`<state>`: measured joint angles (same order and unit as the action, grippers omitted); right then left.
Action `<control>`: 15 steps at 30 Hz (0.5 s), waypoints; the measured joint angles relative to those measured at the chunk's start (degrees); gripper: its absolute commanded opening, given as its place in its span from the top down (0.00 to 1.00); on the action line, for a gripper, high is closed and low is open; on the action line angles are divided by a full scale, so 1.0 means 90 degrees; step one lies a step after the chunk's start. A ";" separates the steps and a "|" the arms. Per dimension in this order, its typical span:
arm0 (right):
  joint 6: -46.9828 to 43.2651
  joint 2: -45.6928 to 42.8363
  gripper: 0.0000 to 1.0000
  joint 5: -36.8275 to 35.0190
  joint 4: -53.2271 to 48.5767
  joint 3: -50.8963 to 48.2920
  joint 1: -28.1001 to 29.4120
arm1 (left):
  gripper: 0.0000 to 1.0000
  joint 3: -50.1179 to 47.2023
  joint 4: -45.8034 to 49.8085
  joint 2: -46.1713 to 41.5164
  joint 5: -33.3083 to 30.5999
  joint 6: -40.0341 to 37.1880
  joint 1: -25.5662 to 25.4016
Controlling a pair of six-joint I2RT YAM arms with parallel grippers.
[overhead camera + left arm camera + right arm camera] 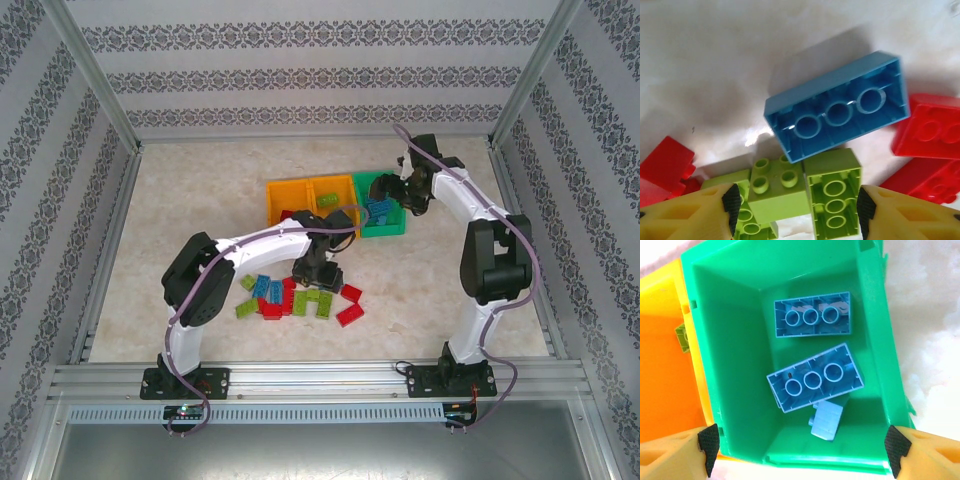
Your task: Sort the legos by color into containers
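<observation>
Left gripper [798, 215]: we see it low over the loose pile [300, 297] in the middle of the table [180, 200]. Its jaws are partly drawn in, with a black pad [732, 205] on either side of two light green bricks [832, 197]. We cannot tell whether the pads press on them or only stand just beside them.
Light green bricks: they lie side by side between the pads and touch each other, one studs up, the other hollow side up.
Blue brick [837, 112]: hollow side up and turned at an angle, it lies just beyond the two green ones, its near edge touching them.
Red bricks [930, 132]: we see them right of the blue one, with another at the left edge of the wrist view.
Pile: red, blue and light green pieces lie loose around the left gripper.
Right gripper [803, 450]: we find it above the green bin [740, 365], jaws wide apart and holding nothing.
Green bin: it is the rightmost of three in a row at the far side of the table. Three blue bricks [812, 315] lie inside, two hollow side up and one on its side beside them.
Orange bins [290, 195]: the two stand side by side, left of the green bin. The one next to it holds a light green brick [330, 200].
</observation>
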<state>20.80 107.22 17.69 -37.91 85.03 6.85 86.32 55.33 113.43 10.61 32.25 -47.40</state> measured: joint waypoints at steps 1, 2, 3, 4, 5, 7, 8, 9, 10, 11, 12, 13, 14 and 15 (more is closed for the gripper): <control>-0.0007 -0.0046 0.11 0.0000 -0.0002 -0.0051 0.0000 | 0.38 -0.0073 0.0000 0.0000 -0.0027 0.0049 -0.0012; -0.0015 -0.0080 0.11 0.0000 -0.0002 -0.0087 0.0000 | 0.39 -0.0129 -0.0002 0.0000 -0.0041 0.0095 -0.0017; -0.0022 -0.0114 0.11 0.0000 0.0000 -0.0126 0.0000 | 0.39 -0.0172 0.0002 0.0000 -0.0051 0.0134 -0.0024; -0.0024 -0.0151 0.11 0.0000 -0.0002 -0.0163 0.0000 | 0.40 -0.0204 0.0000 0.0000 -0.0073 0.0165 -0.0032; -0.0024 -0.0177 0.11 0.0000 0.0000 -0.0197 0.0000 | 0.40 -0.0214 0.0000 0.0000 -0.0095 0.0187 -0.0034; -0.0027 -0.0233 0.10 0.0000 0.0002 -0.0262 -0.0002 | 0.42 -0.0216 0.0000 0.0000 -0.0151 0.0240 -0.0034; -0.0029 -0.0265 0.10 0.0000 0.0002 -0.0301 -0.0002 | 0.44 -0.0216 0.0000 0.0000 -0.0187 0.0279 -0.0039; -0.0027 -0.0291 0.10 0.0000 0.0000 -0.0335 -0.0002 | 0.45 -0.0221 0.0000 0.0000 -0.0209 0.0306 -0.0039; -0.0029 -0.0328 0.10 0.0000 0.0002 -0.0381 -0.0022 | 0.46 -0.0221 0.0000 0.0000 -0.0216 0.0330 -0.0044; -0.0029 -0.0369 0.10 0.0000 0.0007 -0.0427 -0.0032 | 0.48 -0.0231 -0.0005 0.0000 -0.0228 0.0352 -0.0051; -0.0029 -0.0406 0.10 -0.0002 0.0000 -0.0469 -0.0041 | 0.49 -0.0240 -0.0005 0.0000 -0.0236 0.0376 -0.0058; -0.0029 -0.0454 0.10 -0.0002 0.0005 -0.0517 -0.0056 | 0.51 -0.0265 -0.0007 0.0000 -0.0238 0.0398 -0.0066; -0.0029 -0.0491 0.10 -0.0002 0.0000 -0.0554 -0.0083 | 0.53 -0.0289 -0.0007 0.0000 -0.0238 0.0423 -0.0068; -0.0029 -0.0517 0.10 -0.0002 0.0000 -0.0573 -0.0085 | 0.54 -0.0316 -0.0007 0.0000 -0.0238 0.0437 -0.0068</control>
<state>20.53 102.56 17.67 -37.91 79.88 6.09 83.48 55.27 113.43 8.47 36.18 -48.01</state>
